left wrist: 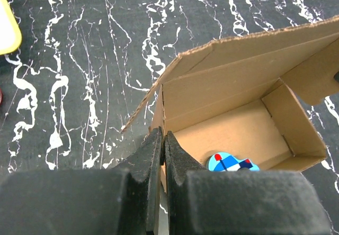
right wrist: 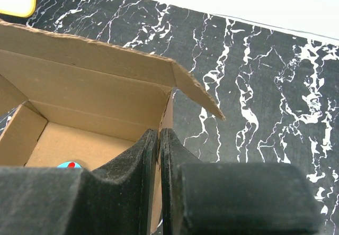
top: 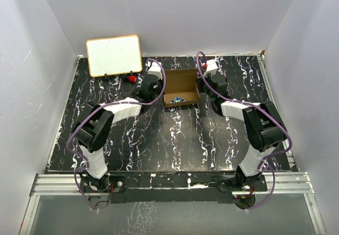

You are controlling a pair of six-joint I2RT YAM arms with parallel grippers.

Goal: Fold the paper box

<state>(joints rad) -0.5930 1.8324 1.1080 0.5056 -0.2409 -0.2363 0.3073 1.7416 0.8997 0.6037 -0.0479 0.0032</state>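
The paper box [top: 181, 87] is sitting open-topped toward the far middle of the black, white-veined counter [top: 159, 134], between the two arms. From the top external camera, the left pincer [top: 160, 90] is meeting the box's left wall and the right pincer [top: 204, 85] its right wall, but their tips are too small here to judge. A small blue piece [top: 177, 99] is lying inside along the near wall. A white board [top: 114, 55] with a yellow-tan frame is leaning at the far left, well apart from the box, with a small red object [top: 130, 78] showing just below it, too small to identify.

The left wrist camera is showing the left pincer [left wrist: 162, 137] nearly fully closed, pinching the box [left wrist: 228, 87] by its thin side wall. The blue piece [left wrist: 228, 162], with red and white markings too small to read, is being half cut off by the finger. A corner of the board [left wrist: 8, 28] is peeking in at the left edge.

The right wrist camera is showing the right pincer [right wrist: 159, 134] pressing together on the opposite wall of the box [right wrist: 95, 87], with only a slit showing between the pads. Only a sliver of the blue piece [right wrist: 69, 164] is showing above the finger.
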